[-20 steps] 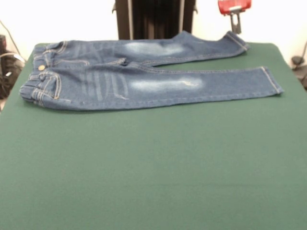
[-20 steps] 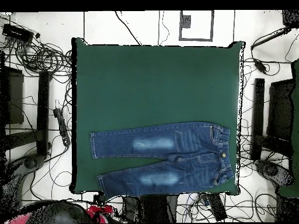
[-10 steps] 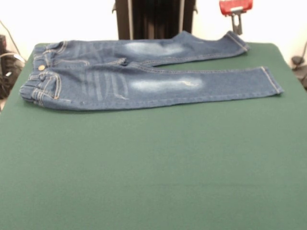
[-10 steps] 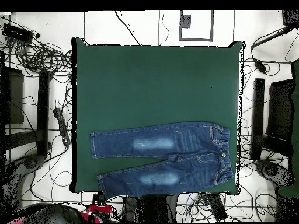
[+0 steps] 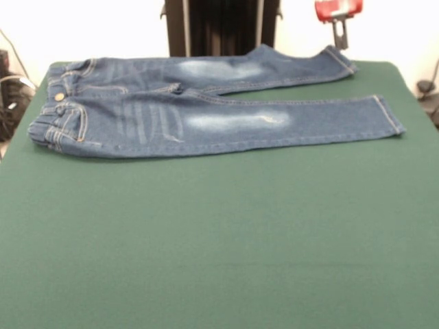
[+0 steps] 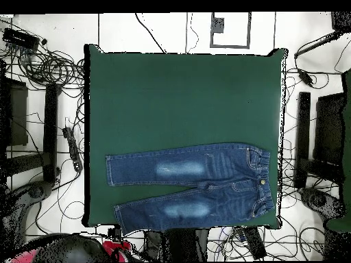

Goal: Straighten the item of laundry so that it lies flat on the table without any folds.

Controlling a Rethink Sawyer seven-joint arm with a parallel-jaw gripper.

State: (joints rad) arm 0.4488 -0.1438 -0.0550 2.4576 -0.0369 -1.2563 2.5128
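Note:
The item of laundry, a small pair of blue jeans (image 5: 206, 113), lies spread out along the far side of the green table (image 5: 219, 240). Its waistband is at the left and both legs run to the right. Pale patches show on each thigh. The far leg's hem stops a little short of the table's right edge. My gripper (image 5: 339, 35) hangs just above and behind that hem, apart from the cloth, under a red wrist piece. In the overhead view the jeans (image 6: 195, 185) lie near the bottom edge of the table (image 6: 185, 96), and the red arm (image 6: 113, 250) shows at the bottom left.
Cables (image 6: 41, 61) and dark stands (image 6: 301, 137) surround the table on the floor. The black pedestal (image 5: 219, 27) rises behind the jeans. The wide green stretch in front of the jeans holds nothing.
The gripper has drifted slightly to the right at the top of the front view. The jeans have not moved.

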